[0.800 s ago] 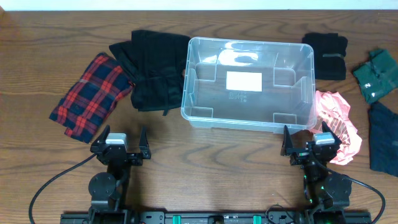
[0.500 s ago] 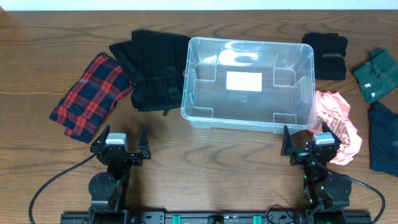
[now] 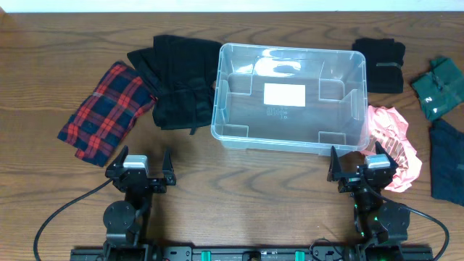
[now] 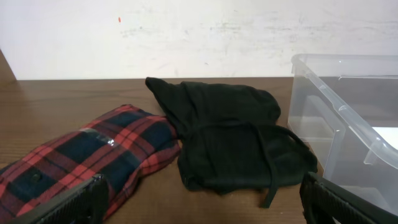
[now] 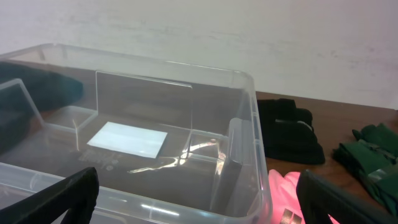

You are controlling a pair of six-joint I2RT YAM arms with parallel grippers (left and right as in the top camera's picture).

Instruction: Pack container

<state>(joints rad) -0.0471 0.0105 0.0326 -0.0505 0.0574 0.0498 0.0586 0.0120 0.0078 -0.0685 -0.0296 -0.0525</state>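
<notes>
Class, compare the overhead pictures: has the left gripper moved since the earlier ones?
No. The left gripper stays open in the same spot, just below the red-and-black plaid cloth, as before.

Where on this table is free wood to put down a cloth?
Widest: the front strip between the left pincer and right pincer, below the clear rectangular plastic bin. Also the far-left corner above the red plaid cloth. The bin's floor is bare. Crowded: the right side, with pink crumpled cloth, black folded cloth, green cloth and dark blue cloth.
</notes>
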